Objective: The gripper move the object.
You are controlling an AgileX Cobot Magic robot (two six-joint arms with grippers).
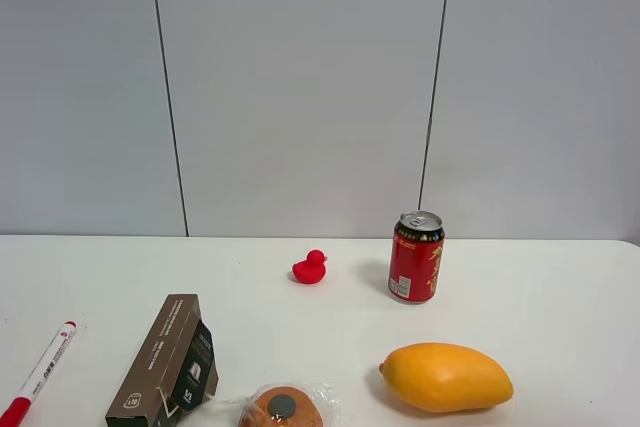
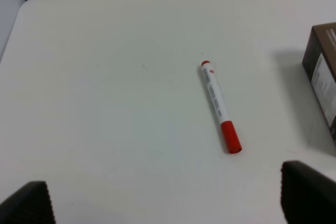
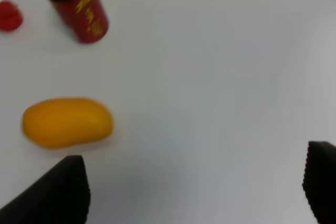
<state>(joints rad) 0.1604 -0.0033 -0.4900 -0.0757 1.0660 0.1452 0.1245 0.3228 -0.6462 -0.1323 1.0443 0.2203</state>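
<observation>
1. Black fingertips of the left gripper point(image 2: 167, 203) are showing at the two near corners of the left wrist view, spread wide apart with only bare white table point(image 2: 105, 103) between them; the gripper is gaping open, holding nothing and touching nothing.
2. Just beyond those fingertips, the marker pen point(image 2: 218, 103) is lying flat on the table, its red cap pointing toward the gripper and its small red tail end pointing away. In the high view the marker pen point(image 1: 40, 372) is sitting at the near left edge of the table, left of the brown carton point(image 1: 165, 362).
3. Judging by its looks, the pen is light, stiff and smooth, and being round it is likely to roll if nudged. The white barrel near its middle seems the best place to pinch, with the fingers closing across its width.
4. On the other side, the right gripper point(image 3: 194, 192) is also hanging wide open and empty, with the mango point(image 3: 67, 121) lying just beyond it.
5. Farther back, the red drinks can point(image 1: 416, 256) and the small red toy duck point(image 1: 310, 268) are standing well apart from the pen.
</observation>
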